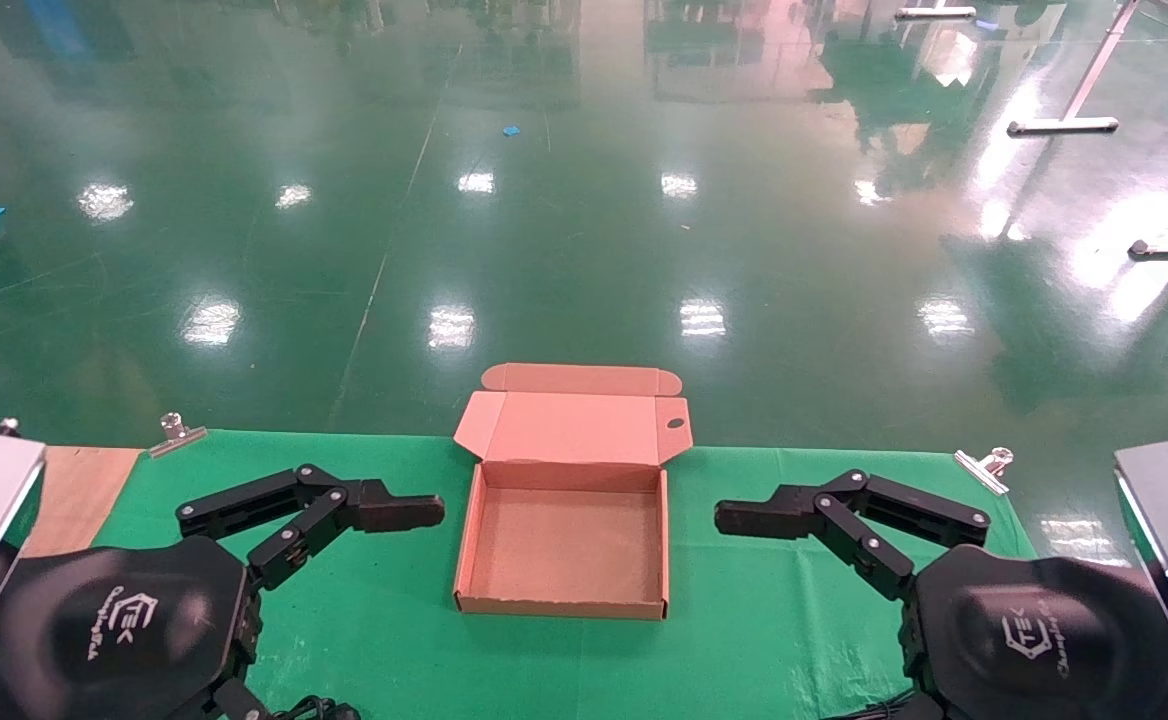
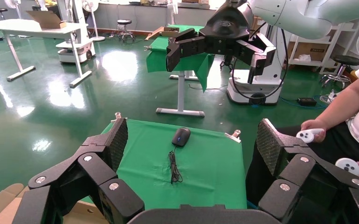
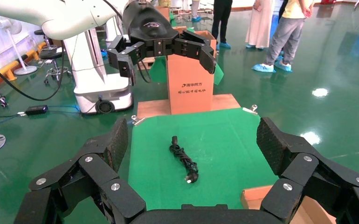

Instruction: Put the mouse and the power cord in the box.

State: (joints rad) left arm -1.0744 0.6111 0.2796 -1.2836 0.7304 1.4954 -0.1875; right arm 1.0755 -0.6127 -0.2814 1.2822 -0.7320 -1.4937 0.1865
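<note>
The brown cardboard box [image 1: 464, 548] lies open and empty at the middle of the green table, lid folded back. My left gripper [image 2: 191, 135] hovers left of it, open wide, one of its fingers [image 1: 399, 511] pointing at the box. My right gripper [image 3: 192, 133] mirrors it on the right, open, with one of its fingers [image 1: 759, 516] toward the box. The mouse [image 2: 181, 136] lies on the cloth right of the box with its thin cable [image 2: 174, 168] trailing, below the right gripper [image 2: 219, 46]. The power cord [image 3: 183, 158] lies bundled left of the box. The head view shows only part of the power cord and of the mouse's cable.
Binder clips [image 1: 179, 432] [image 1: 984, 465] pin the cloth at the far corners. A wooden board [image 1: 79, 480] and a tall carton [image 3: 189, 79] are at the left end. A seated person [image 2: 350, 121] is past the right end. Green floor lies beyond the far edge.
</note>
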